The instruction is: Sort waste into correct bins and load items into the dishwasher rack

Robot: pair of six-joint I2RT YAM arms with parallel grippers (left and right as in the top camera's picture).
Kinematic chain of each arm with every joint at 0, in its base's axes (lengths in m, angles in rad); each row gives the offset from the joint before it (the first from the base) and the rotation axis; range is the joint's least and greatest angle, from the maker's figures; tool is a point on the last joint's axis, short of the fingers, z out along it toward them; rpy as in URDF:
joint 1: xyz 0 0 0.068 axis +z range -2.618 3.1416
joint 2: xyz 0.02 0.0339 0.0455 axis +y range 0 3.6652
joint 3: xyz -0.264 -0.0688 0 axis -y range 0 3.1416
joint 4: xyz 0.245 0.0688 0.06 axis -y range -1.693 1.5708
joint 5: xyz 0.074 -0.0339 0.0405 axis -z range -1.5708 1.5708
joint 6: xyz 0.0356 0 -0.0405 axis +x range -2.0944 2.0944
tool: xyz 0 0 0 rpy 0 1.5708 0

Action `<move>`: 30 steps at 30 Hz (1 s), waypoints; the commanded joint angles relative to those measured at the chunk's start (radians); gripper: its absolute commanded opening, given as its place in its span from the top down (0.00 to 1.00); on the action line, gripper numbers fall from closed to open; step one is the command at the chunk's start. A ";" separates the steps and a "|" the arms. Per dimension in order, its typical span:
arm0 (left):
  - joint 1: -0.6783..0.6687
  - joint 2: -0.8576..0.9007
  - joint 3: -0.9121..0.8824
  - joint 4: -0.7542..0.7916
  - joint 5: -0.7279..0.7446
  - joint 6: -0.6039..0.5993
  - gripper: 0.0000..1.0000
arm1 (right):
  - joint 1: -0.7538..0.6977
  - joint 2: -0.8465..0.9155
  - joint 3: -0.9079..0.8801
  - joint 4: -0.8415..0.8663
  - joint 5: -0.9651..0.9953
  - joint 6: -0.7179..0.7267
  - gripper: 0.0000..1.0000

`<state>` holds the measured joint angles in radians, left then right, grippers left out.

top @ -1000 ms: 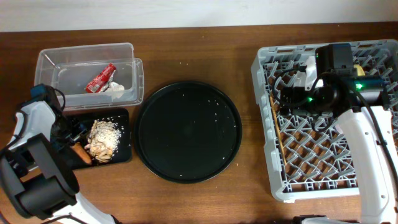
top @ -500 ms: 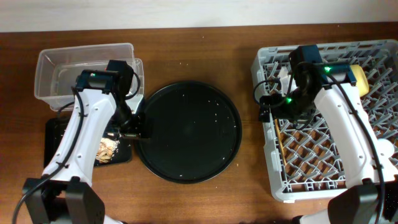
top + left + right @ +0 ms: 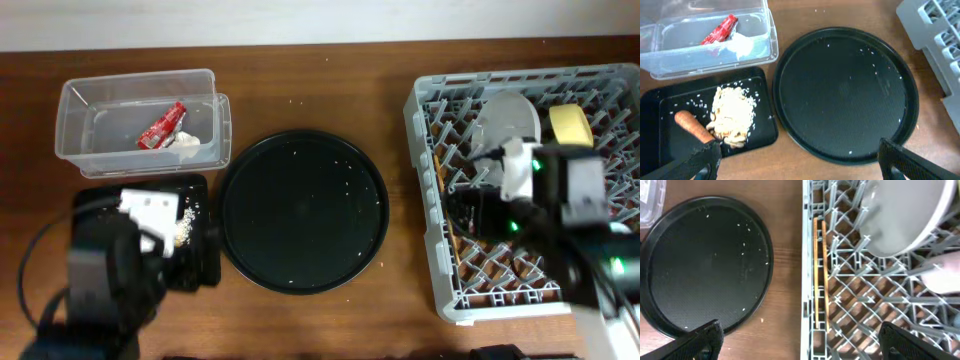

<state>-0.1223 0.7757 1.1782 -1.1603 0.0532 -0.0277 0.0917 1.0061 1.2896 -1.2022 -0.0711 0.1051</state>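
Note:
The clear box point(image 3: 140, 120) holds the red wrapper point(image 3: 720, 31) and white tissue point(image 3: 742, 45). The shallow black tray point(image 3: 660, 107) holds beige food scraps point(image 3: 732, 117) and the orange carrot point(image 3: 692, 126). The grey rack point(image 3: 440, 290) holds the grey-green plate point(image 3: 505, 120), the yellow bowl point(image 3: 570, 122) and the chopsticks point(image 3: 820, 275) lying along its left side. A pale pink shape point(image 3: 945, 277) shows at the right wrist view's edge. The blue cup is hidden. My left gripper point(image 3: 797, 165) is open and empty above the table's front. My right gripper point(image 3: 800, 345) is open and empty above the rack's left edge.
The large round black tray point(image 3: 303, 210), dotted with small crumbs, lies between the bins and the rack. My left arm point(image 3: 100, 280) covers part of the black tray in the overhead view. My right arm point(image 3: 565, 220) covers the rack's middle.
The right arm has drawn back toward the table's front. The left arm left the space between the bins and the round tray. The right arm moved off the rack's back left.

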 commanded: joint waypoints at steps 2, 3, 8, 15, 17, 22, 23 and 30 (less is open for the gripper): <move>0.002 -0.252 -0.157 0.042 0.011 -0.040 0.01 | -0.001 -0.272 -0.174 0.051 0.071 0.008 0.02; 0.002 -0.254 -0.158 0.046 0.011 -0.040 0.01 | -0.001 -0.314 -0.188 0.022 0.072 0.008 0.02; 0.002 -0.253 -0.158 -0.032 0.011 -0.039 0.01 | -0.001 -0.329 -0.187 -0.013 0.072 0.008 0.02; 0.002 -0.253 -0.158 -0.115 0.011 -0.040 0.01 | -0.001 -0.433 -0.254 0.030 0.112 0.003 0.02; 0.002 -0.253 -0.158 -0.115 0.011 -0.040 0.01 | -0.001 -0.573 -0.423 0.194 0.117 -0.023 0.02; 0.002 -0.253 -0.158 -0.115 0.011 -0.040 0.01 | -0.002 -0.948 -0.892 0.684 0.088 -0.023 0.02; 0.002 -0.253 -0.158 -0.115 0.011 -0.040 0.01 | -0.002 -0.977 -0.955 0.780 0.088 -0.023 0.02; 0.002 -0.253 -0.158 -0.115 0.011 -0.040 0.01 | -0.095 -1.003 -1.284 1.260 0.074 -0.089 0.02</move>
<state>-0.1223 0.5270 1.0225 -1.2758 0.0566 -0.0536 0.0139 0.0120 0.0341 0.1097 0.0151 0.0750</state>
